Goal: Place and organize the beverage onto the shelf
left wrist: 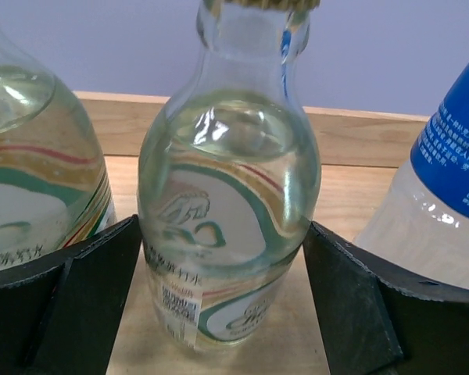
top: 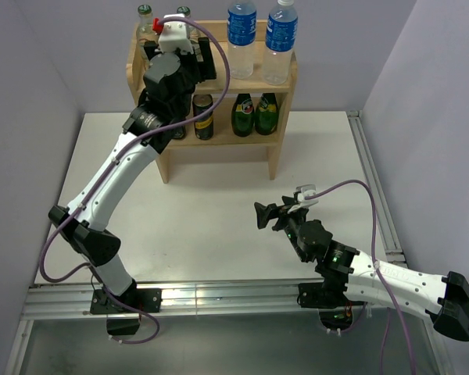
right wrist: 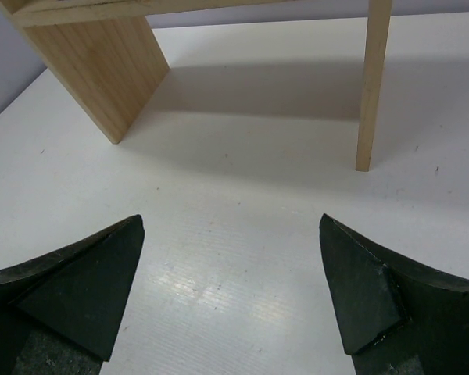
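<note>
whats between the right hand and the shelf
Only bare white table lies between the right hand and the shelf; the right wrist view shows it.

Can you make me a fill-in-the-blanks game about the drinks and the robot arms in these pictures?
The two water bottles stand on the ___ tier of the shelf.
Their labels are ___.
The left gripper is open around a clear glass bottle, while the right gripper is open and holds ___.
On the lower tier, beside the can, stand ___ dark green bottles.
Missing words: top, blue, nothing, two.
</note>
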`<state>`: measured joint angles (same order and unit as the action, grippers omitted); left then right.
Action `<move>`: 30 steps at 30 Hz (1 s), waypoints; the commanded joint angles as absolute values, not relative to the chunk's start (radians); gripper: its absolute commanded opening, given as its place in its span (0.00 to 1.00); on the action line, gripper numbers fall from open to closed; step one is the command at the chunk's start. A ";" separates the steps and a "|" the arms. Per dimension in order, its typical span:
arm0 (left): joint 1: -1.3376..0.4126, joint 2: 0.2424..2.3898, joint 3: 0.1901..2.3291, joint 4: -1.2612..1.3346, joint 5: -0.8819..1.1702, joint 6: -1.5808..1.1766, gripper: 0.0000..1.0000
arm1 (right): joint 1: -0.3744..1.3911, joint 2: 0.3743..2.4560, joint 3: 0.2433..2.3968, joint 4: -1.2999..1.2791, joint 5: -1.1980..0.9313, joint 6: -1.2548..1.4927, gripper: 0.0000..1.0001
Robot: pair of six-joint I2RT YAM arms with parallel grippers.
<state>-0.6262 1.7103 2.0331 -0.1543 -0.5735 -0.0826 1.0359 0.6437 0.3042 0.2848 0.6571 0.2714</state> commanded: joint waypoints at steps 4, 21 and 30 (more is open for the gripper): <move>-0.627 1.608 1.967 -0.121 -0.584 -0.107 0.91 | 1.029 0.647 0.311 0.324 0.655 0.265 1.00; -0.667 1.503 1.818 -0.123 -0.589 -0.136 0.89 | 1.031 0.655 0.313 0.324 0.663 0.261 1.00; -0.741 1.315 1.547 -0.196 -0.624 -0.216 0.92 | 1.029 0.644 0.305 0.331 0.673 0.258 1.00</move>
<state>-0.7082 1.4132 1.6352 -0.1699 -0.5919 -0.1631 1.0359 0.6540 0.3042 0.2859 0.6586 0.2676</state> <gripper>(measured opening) 0.915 0.999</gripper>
